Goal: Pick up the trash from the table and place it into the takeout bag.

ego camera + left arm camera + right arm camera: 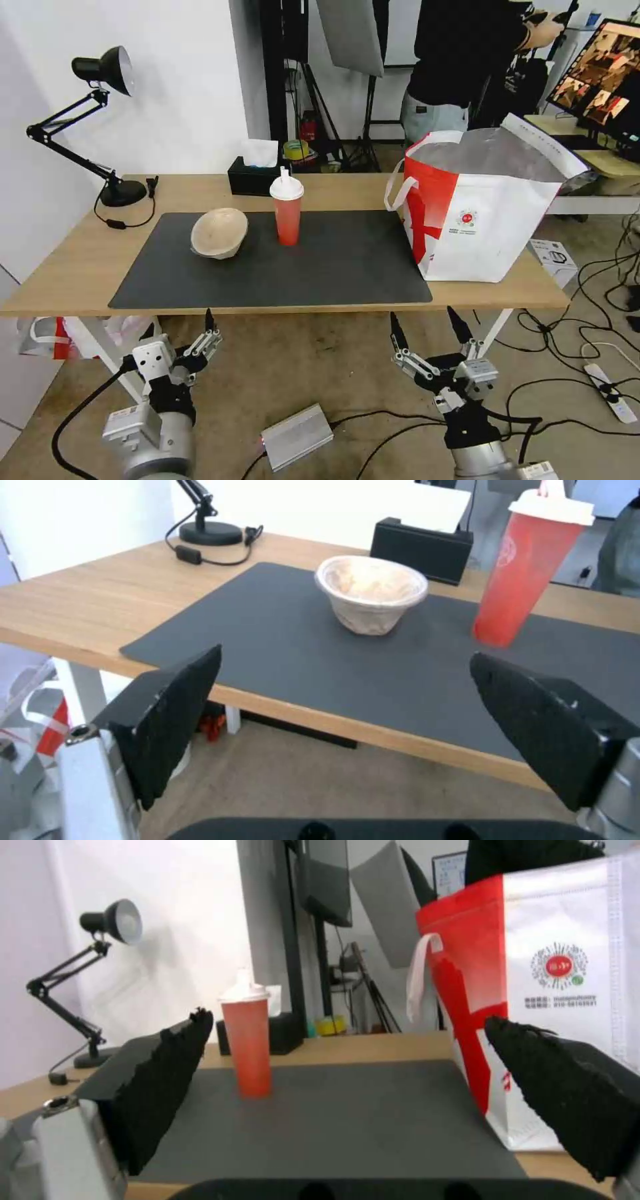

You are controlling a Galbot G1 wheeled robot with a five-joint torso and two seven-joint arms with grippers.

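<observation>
Two sets of jaws hang below the near edge of the counter [87, 253], both spread wide and empty, which reads as a ready stance with no grasp begun. On the left gripper [179, 337] the black fingers [170, 720] stand far apart, and its wrist camera looks between them straight at the beige pulp bowl [371, 592], so that arm seems lined up for the bowl. On the right gripper [427, 327] the fingers [160, 1085] are just as wide, and its wrist camera frames the tall red drink cup [247, 1050] with the takeout bag [567, 990] close beside, a fair sign that this arm is meant for the cup and the drop. Taking the dark grey mat [280, 280] as a clock face in the head view, the pulp bowl [219, 232] sits upright at about ten o'clock and the drink cup [287, 212] stands upright near twelve, near each other but not touching. The takeout bag [487, 207] stands at three o'clock, its base partly on the mat's edge, its foil-lined mouth held open upward so that things can be dropped in from above. Behind the mat, the black tissue box [253, 177] is at twelve and the desk lamp [107, 120] at ten, both well clear of the work. No white bowl with red scraps shows on the counter; whether it lies in the bag cannot be told.
</observation>
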